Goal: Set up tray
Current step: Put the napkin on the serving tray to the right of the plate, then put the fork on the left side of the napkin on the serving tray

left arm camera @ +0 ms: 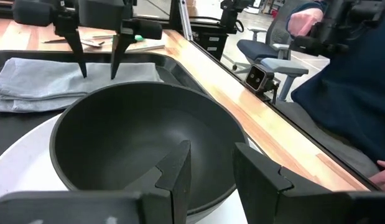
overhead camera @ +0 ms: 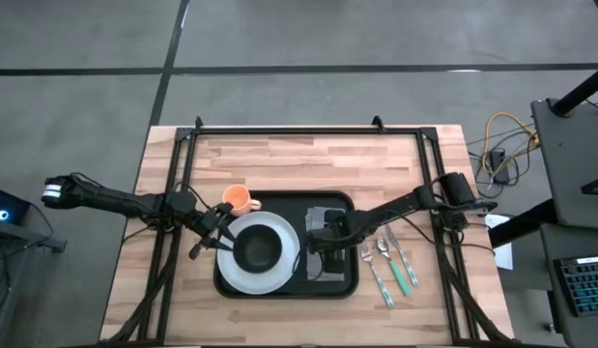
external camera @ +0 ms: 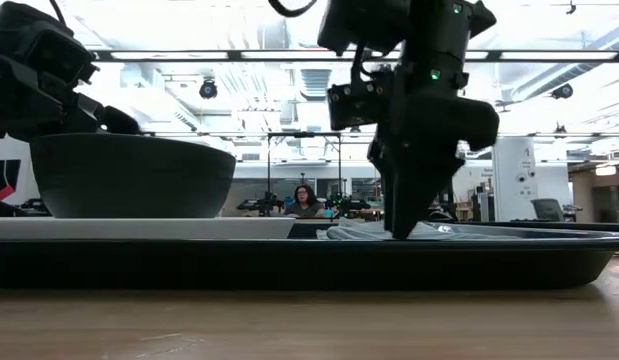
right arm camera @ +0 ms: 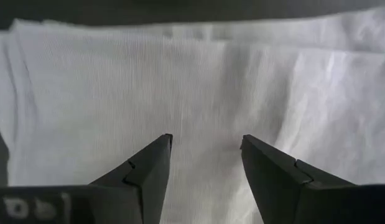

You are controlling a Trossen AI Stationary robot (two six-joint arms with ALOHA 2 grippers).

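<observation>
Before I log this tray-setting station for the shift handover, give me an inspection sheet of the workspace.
Surface: wooden table, bare at the far side.
Job's things: black tray carrying white plate, dark bowl on it, grey napkin beside.
Clutter: orange cup on the tray; cutlery to the tray's right.
Grippers: left gripper open at the bowl's rim; right gripper open over the napkin.
Cables: yellow and black cables on the floor.
Surroundings: seated person far behind.

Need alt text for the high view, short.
Overhead: black tray on a wooden table holds a white plate with a dark bowl. Right pincer sits open over a grey napkin; left pincer at the bowl's rim.
</observation>
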